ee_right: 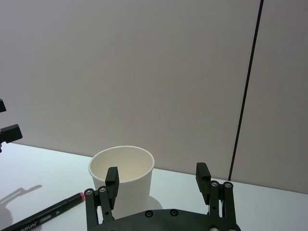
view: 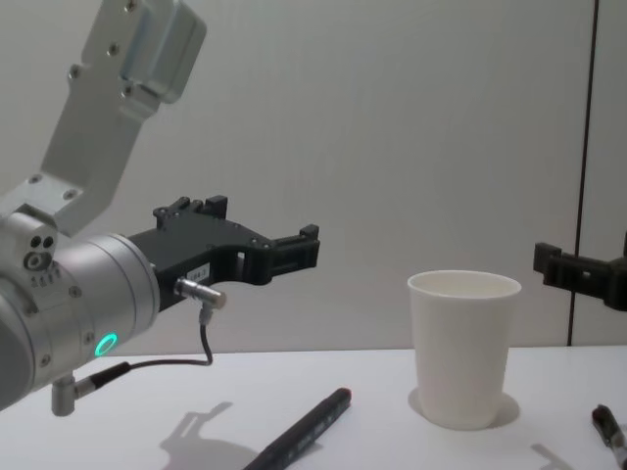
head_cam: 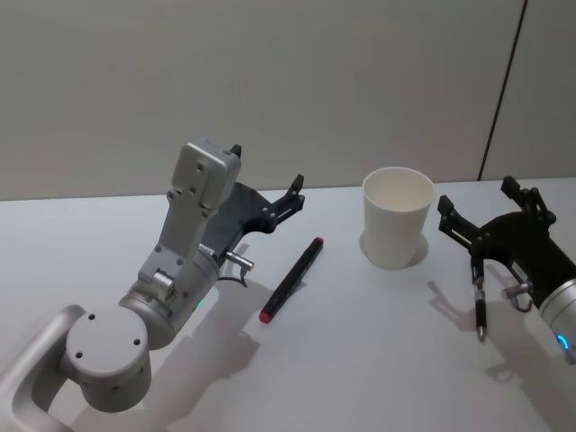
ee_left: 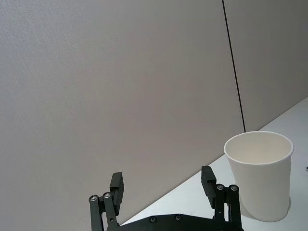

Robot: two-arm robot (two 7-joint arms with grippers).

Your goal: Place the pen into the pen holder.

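Head view: one pen holder [head_cam: 397, 219], two pens [head_cam: 291, 280] [head_cam: 480, 310]

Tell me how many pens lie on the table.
2. A black pen with a red end lies on the table left of the cup; a thinner dark pen lies right of the cup.

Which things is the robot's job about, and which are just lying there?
For the job: pen holder; red-tipped pen; thin black pen. Either pen could be the one.
Just there: white table; grey wall behind.
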